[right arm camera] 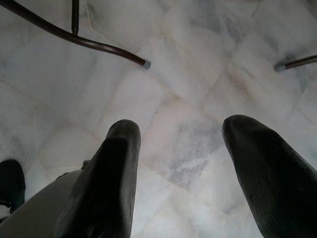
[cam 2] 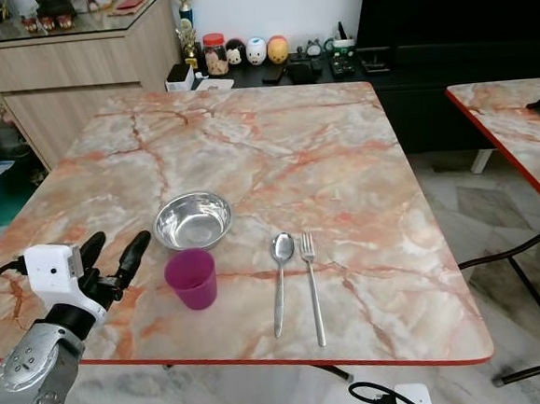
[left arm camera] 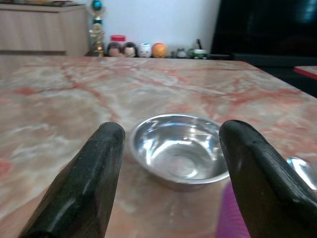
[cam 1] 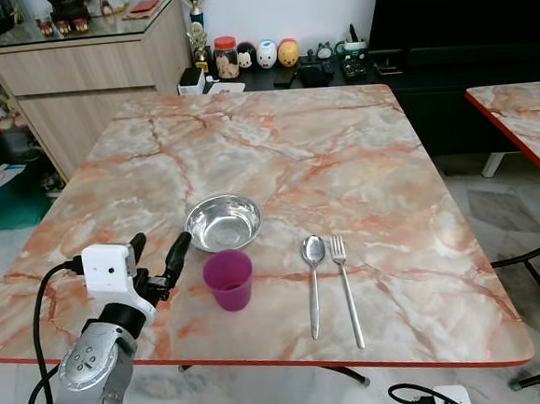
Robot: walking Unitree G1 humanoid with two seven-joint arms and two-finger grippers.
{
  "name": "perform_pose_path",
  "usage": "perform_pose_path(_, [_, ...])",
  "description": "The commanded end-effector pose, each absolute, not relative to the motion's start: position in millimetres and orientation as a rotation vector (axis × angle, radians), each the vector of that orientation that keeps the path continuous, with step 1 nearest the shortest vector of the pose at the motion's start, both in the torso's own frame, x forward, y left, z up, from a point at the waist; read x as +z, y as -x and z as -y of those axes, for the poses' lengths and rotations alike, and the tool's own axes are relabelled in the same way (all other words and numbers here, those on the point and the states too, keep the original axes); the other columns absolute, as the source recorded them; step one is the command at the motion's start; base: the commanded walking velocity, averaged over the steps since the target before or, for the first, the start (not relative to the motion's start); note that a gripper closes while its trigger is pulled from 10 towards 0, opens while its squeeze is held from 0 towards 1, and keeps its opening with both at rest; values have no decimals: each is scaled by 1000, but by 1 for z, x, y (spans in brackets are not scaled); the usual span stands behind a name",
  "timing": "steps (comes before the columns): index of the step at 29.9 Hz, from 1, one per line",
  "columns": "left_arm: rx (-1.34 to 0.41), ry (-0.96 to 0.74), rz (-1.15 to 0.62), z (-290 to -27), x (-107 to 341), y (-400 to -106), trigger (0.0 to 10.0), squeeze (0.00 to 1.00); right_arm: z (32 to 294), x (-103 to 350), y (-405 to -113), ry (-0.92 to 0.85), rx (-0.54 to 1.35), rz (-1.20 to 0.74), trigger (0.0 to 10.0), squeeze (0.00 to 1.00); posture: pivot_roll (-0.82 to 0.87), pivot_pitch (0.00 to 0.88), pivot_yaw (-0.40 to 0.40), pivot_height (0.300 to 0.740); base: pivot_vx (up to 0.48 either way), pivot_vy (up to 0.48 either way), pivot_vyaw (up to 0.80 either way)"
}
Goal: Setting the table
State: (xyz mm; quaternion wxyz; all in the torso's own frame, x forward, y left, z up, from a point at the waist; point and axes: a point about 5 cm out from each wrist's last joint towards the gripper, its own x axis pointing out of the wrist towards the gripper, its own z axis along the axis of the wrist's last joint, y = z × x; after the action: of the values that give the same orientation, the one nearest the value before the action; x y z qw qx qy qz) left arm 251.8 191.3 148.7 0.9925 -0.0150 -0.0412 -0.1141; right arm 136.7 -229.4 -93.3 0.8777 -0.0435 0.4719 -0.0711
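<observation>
Two utensils, a steel spoon [cam 1: 314,283] and steel fork [cam 1: 346,285], lie parallel on the marble-patterned table [cam 1: 360,157], heads away from me, right of the purple plastic cup [cam 1: 228,278]. I see my left gripper [cam 1: 157,253] spread wide, empty, facing the round steel bowl [cam 1: 223,222]. Right gripper [right arm camera: 181,163] hangs open over floor tiles.

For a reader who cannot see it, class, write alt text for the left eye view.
A marble table is set with a steel bowl, a purple cup in front of it, and a spoon and fork side by side to the right. The robot's left pincer hovers open just left of the cup.
</observation>
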Motion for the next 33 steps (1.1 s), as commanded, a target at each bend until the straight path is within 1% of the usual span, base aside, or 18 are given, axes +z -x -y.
perform_pose_path(1, [-249, 28, 88, -189, 152, -252, 10000, 0, 230, -94, -135, 79, -157, -995, 10000, 0, 21, 0, 9, 740, 0, 0, 0])
perform_pose_path(6, [-256, 46, 69, -192, 155, -253, 10000, 0, 229, -94, -135, 77, -145, -996, 10000, 0, 17, 0, 11, 740, 0, 0, -608])
perform_pose_path(14, [-216, 69, 81, -194, 156, -254, 10000, 0, 230, -94, -135, 80, -137, -1002, 10000, 0, 21, 0, 6, 740, 0, 0, -587])
perform_pose_path(22, [-127, 103, 117, -202, 159, -256, 10000, 0, 230, -94, -136, 85, -131, -1003, 10000, 0, 23, 0, 1, 740, 0, 0, -580])
perform_pose_path(24, [-115, 111, 129, -204, 161, -256, 10000, 0, 230, -93, -137, 78, -134, -990, 10000, 0, 23, 0, 1, 740, 0, 0, 0])
perform_pose_path(30, [-95, 108, 148, -206, 164, -257, 10000, 0, 231, -93, -136, 78, -145, -990, 10000, 0, 23, 0, 0, 740, 0, 288, 0])
perform_pose_path(33, [-94, 100, 153, -206, 165, -257, 10000, 0, 231, -93, -136, 72, -148, -994, 10000, 0, 24, 0, -1, 740, 0, 0, 0])
